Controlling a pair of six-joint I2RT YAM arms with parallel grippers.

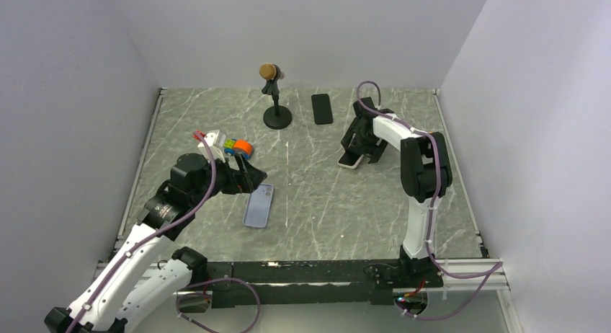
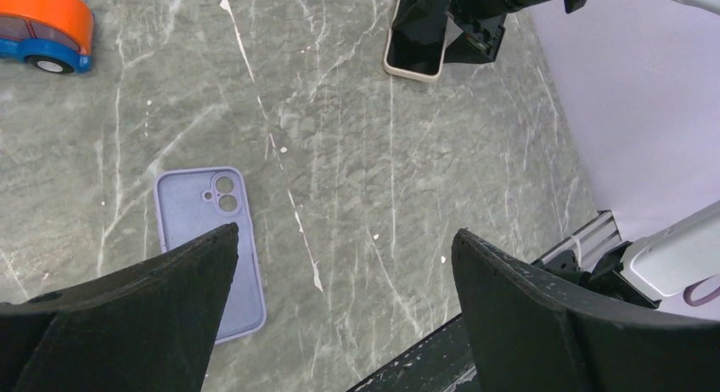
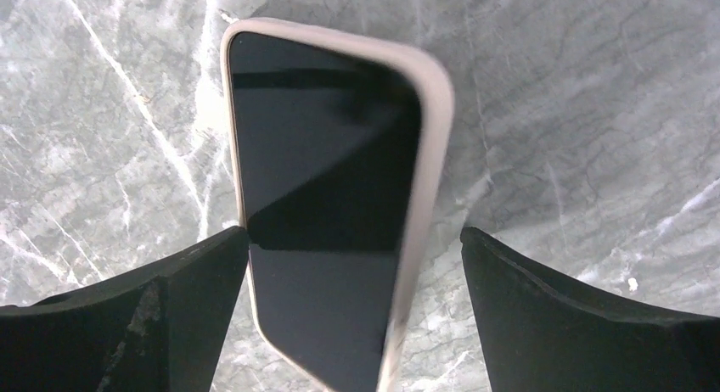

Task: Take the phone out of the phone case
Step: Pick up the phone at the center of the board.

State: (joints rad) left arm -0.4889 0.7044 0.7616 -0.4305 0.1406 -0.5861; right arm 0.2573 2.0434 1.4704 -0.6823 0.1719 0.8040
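Note:
A phone with a black screen sits in a cream case (image 3: 327, 197), screen up, on the marble table. It also shows in the top view (image 1: 351, 158) and the left wrist view (image 2: 416, 36). My right gripper (image 3: 354, 232) is open and straddles its near end. The left finger (image 3: 170, 299) touches the case edge and the right finger stands apart. The case's right edge looks slightly raised. A lavender phone case (image 2: 208, 248) lies open side up at centre left (image 1: 259, 205). My left gripper (image 2: 344, 235) is open and empty above the table, near the lavender case's far end.
A bare black phone (image 1: 322, 108) lies at the back. A microphone on a round stand (image 1: 274, 95) stands left of it. An orange and blue toy car (image 1: 240, 147) sits behind my left arm. White walls enclose the table.

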